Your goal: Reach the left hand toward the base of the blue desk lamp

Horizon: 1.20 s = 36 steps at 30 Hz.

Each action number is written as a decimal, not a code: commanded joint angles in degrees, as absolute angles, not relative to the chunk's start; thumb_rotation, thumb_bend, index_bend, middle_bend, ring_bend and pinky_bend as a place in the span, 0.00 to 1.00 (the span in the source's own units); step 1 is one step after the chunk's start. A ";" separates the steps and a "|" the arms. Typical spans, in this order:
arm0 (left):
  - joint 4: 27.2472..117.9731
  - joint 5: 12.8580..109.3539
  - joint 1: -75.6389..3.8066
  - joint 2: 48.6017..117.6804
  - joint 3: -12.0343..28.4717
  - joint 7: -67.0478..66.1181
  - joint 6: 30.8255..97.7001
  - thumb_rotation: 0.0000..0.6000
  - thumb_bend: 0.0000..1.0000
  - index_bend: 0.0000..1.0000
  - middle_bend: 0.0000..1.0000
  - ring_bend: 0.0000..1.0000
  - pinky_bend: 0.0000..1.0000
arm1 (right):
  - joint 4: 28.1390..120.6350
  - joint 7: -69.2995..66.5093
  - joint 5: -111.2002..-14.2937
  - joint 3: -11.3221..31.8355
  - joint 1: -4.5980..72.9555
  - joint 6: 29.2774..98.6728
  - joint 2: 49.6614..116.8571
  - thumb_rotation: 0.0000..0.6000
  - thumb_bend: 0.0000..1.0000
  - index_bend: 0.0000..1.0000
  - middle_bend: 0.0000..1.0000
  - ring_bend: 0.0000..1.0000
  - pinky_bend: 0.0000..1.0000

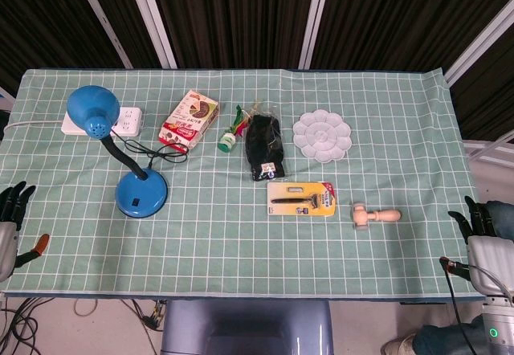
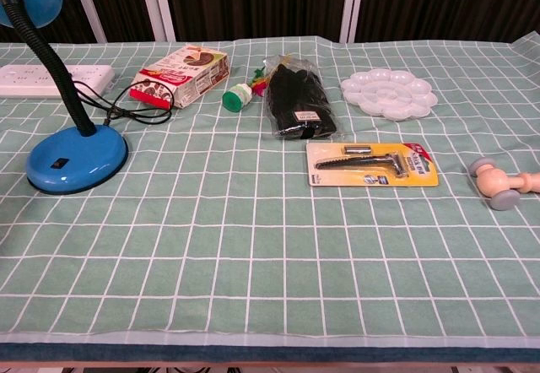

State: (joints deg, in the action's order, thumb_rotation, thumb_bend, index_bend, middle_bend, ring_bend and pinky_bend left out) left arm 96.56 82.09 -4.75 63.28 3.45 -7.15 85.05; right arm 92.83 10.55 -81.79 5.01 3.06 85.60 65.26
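The blue desk lamp has a round base [image 1: 141,193] [image 2: 76,160] on the left part of the table, a black gooseneck and a blue shade [image 1: 92,111] leaning back left. My left hand [image 1: 11,218] hangs off the table's left edge, well left of the base, fingers apart and holding nothing. My right hand [image 1: 484,230] sits off the right edge, fingers apart and empty. Neither hand shows in the chest view.
A white power strip [image 1: 103,121] and the lamp's black cord [image 1: 161,153] lie behind the base. Further right are a snack box [image 1: 189,119], a green-capped bottle [image 1: 229,139], a black bag [image 1: 264,148], a white palette [image 1: 321,135], a razor pack [image 1: 301,198] and a wooden mallet [image 1: 374,215].
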 commanded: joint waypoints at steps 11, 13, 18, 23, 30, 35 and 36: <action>96.76 81.74 -4.85 63.08 3.50 -7.13 84.65 1.00 0.30 0.00 0.00 0.00 0.00 | 92.75 10.68 -81.73 5.05 3.06 85.60 65.26 1.00 0.15 0.23 0.05 0.07 1.00; 96.78 81.96 -4.85 63.05 3.42 -7.00 84.67 1.00 0.30 0.00 0.00 0.00 0.00 | 92.80 10.68 -81.73 5.05 3.04 85.64 65.26 1.00 0.15 0.23 0.05 0.07 1.00; 96.61 82.21 -4.92 62.92 3.29 -6.59 84.47 1.00 0.31 0.00 0.00 0.00 0.00 | 92.85 10.91 -81.90 4.92 3.01 85.68 65.26 1.00 0.15 0.23 0.05 0.07 1.00; 96.37 82.11 -5.09 63.01 3.33 -6.65 84.18 1.00 0.33 0.00 0.00 0.00 0.00 | 92.89 10.85 -81.60 5.04 3.01 85.58 65.28 1.00 0.15 0.23 0.05 0.07 1.00; 95.95 84.07 -5.33 63.10 2.99 -6.10 84.65 1.00 0.40 0.00 0.00 0.00 0.00 | 92.96 10.72 -81.68 4.97 3.01 85.50 65.16 1.00 0.15 0.23 0.05 0.07 1.00; 95.02 86.00 -5.15 63.60 2.99 -5.11 86.33 1.00 0.50 0.00 0.18 0.27 0.45 | 93.09 10.72 -81.47 5.01 2.95 85.49 65.10 1.00 0.15 0.23 0.05 0.07 1.00; 95.26 86.12 -5.01 63.82 3.09 -4.47 86.79 1.00 0.52 0.00 0.22 0.32 0.51 | 93.18 10.79 -81.25 5.08 2.90 85.53 65.09 1.00 0.15 0.23 0.05 0.07 1.00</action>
State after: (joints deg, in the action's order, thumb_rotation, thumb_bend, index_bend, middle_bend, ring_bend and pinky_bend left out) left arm 95.20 85.86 -5.20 63.50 3.00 -5.15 86.22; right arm 93.11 10.74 -81.38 5.03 2.94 85.51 65.11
